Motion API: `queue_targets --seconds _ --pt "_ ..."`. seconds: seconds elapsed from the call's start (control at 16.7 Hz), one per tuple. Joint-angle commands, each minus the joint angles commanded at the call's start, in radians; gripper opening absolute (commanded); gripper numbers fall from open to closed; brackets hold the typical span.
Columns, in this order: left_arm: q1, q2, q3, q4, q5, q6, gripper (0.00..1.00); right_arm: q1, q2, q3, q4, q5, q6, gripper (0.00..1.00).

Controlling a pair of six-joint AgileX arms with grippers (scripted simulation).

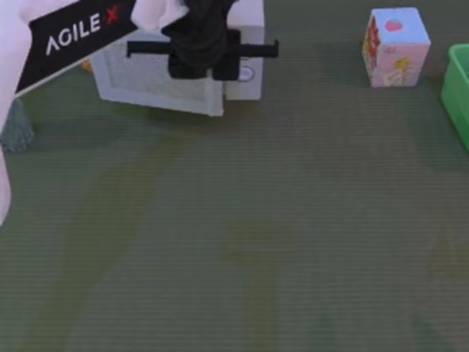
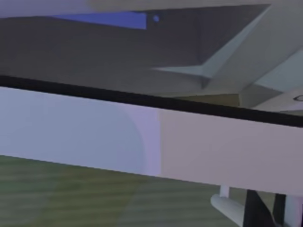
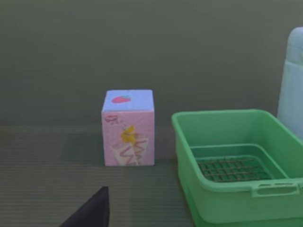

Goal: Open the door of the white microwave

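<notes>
The white microwave point(image 1: 250, 29) stands at the table's far left. Its door point(image 1: 154, 84), a white panel with a grey speckled window, is swung out from the body at an angle. My left gripper point(image 1: 204, 67) hangs over the door's free edge. In the left wrist view the door point(image 2: 213, 146) crosses the picture, with the dark oven cavity point(image 2: 118, 52) behind it. My left gripper point(image 2: 260, 215) is shut on the thin handle point(image 2: 227, 207). My right gripper point(image 3: 94, 210) is out of the top view and shows only a dark tip in its wrist view.
A pastel carton with a strawberry picture point(image 1: 396, 45) point(image 3: 128, 127) stands at the far right. A green basin point(image 1: 459, 88) point(image 3: 227, 161) sits at the right edge. A small grey object point(image 1: 15, 128) lies at the left edge.
</notes>
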Motion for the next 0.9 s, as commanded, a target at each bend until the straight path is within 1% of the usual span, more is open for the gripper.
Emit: queue_targets --seconds 0.42,0.9 --pt "0.021 -0.092 -0.141 0.068 0.046 0.102 0.0 0.0 0.0 0.0 0.0 0.0 0.0 1.0" --pt "0.021 -0.094 -0.144 0.07 0.047 0.104 0.0 0.0 0.0 0.0 0.0 0.0 0.0 1.0"
